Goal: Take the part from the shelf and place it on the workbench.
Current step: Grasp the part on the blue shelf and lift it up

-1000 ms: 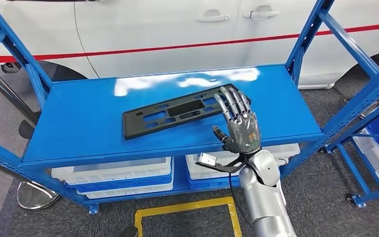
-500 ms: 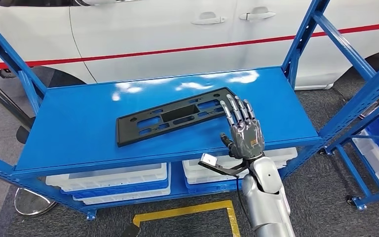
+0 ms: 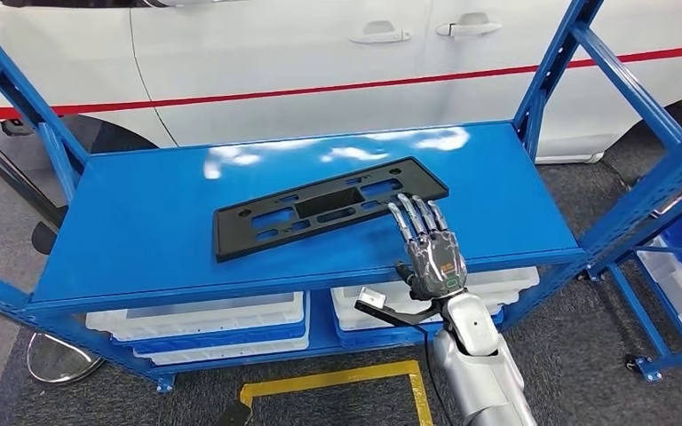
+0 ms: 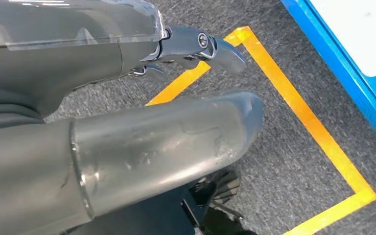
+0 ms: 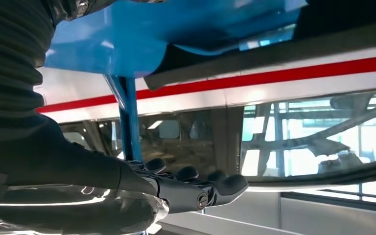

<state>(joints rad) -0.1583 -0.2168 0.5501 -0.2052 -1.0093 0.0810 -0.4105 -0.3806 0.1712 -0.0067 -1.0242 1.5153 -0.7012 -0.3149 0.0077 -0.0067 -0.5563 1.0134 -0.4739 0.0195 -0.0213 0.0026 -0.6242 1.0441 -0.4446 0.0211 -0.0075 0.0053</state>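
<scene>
Blue shelving [image 3: 169,257] stands before a white car; from the head view the black part [image 3: 324,209] lies flat on its top deck, not yet lifted, the right hand [image 3: 428,250] flat with fingers apart, tips at its near edge. By the left wrist view, the left hand [image 4: 127,122] hangs empty over grey floor. Grasp, carry and placing all remain.

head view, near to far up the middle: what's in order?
yellow floor marking → right hand → black part on the blue shelf → white car
</scene>
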